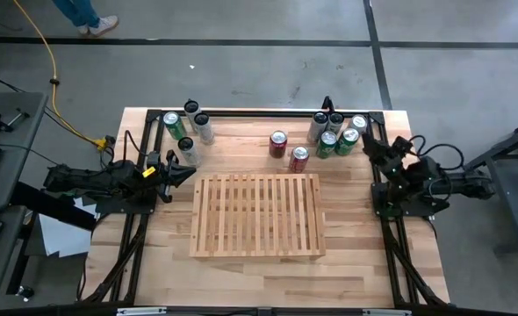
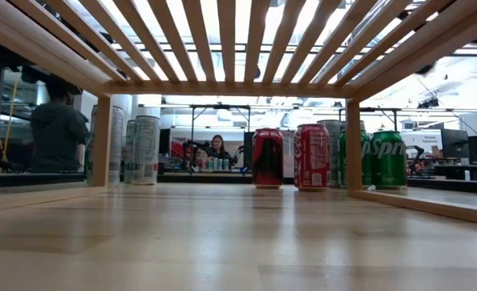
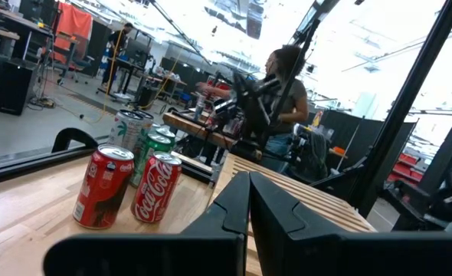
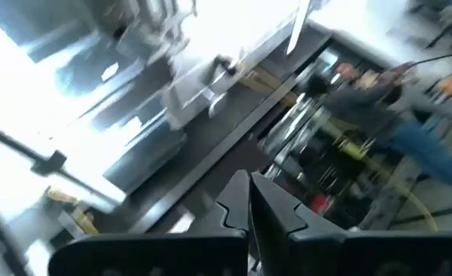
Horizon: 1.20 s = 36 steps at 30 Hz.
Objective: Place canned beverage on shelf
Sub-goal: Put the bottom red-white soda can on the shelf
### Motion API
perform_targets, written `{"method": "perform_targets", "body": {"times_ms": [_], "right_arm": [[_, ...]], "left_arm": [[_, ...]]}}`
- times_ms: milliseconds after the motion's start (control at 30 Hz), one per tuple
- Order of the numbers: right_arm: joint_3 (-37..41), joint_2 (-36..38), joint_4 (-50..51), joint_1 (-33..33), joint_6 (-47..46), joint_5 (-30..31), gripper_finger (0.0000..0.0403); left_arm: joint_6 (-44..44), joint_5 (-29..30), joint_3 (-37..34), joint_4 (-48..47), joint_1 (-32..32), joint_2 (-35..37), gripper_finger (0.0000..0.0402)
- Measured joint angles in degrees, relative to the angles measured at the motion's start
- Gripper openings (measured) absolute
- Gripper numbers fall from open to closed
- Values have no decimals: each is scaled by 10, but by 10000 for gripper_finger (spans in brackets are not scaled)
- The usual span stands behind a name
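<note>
The slatted light-wood shelf (image 1: 257, 215) stands on the tabletop's middle; the low view looks out from under its slats (image 2: 222, 40). Two red cans (image 1: 278, 143) (image 1: 298, 158) stand upright on the table just beyond its far edge, and both show in the left wrist view (image 3: 103, 188) (image 3: 157, 188). My left gripper (image 1: 191, 171) is shut and empty, by the shelf's left far corner. Beside the far right group of cans, my right gripper (image 1: 370, 147) is tipped upward, shut and empty; its fingers (image 4: 249, 203) show closed against a blurred room.
Several green and silver cans (image 1: 336, 133) cluster at the far right corner, and several pale and green cans (image 1: 189, 127) stand at the far left. A black frame (image 1: 259, 112) runs along the table's edges. People show in the room behind (image 2: 217, 147).
</note>
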<state>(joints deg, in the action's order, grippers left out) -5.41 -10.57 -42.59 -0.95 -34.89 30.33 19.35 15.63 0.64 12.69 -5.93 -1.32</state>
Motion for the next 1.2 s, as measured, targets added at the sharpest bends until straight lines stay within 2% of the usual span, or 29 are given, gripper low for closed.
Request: {"method": "perform_targets", "body": {"times_ms": [100,167,333,400,500,600,733,900,1033,1100,1200], "right_arm": [[-82,-94,41,9,18,-21,0],[-143,-163,105,15,44,-21,0],[-297,-316,360,41,51,-21,0],[-345,-371,455,52,44,-21,0],[-413,-440,536,70,6,-21,0],[-477,-502,618,96,-22,-52,10],[-559,-579,720,122,-10,-87,71],[-634,-668,831,156,-11,-135,203],[-672,-731,889,188,-12,-211,295],[-687,-757,911,199,-14,-233,323],[-700,-791,941,209,-24,-236,343]], "left_arm": [[0,0,0,0,0,0,3],[0,0,0,0,0,0,3],[0,0,0,0,0,0,3],[0,0,0,0,0,0,3],[0,0,0,0,0,0,3],[0,0,0,0,0,0,3],[0,0,0,0,0,0,3],[0,0,0,0,0,0,3],[0,0,0,0,0,0,3],[0,0,0,0,0,0,3],[0,0,0,0,0,0,3]]}}
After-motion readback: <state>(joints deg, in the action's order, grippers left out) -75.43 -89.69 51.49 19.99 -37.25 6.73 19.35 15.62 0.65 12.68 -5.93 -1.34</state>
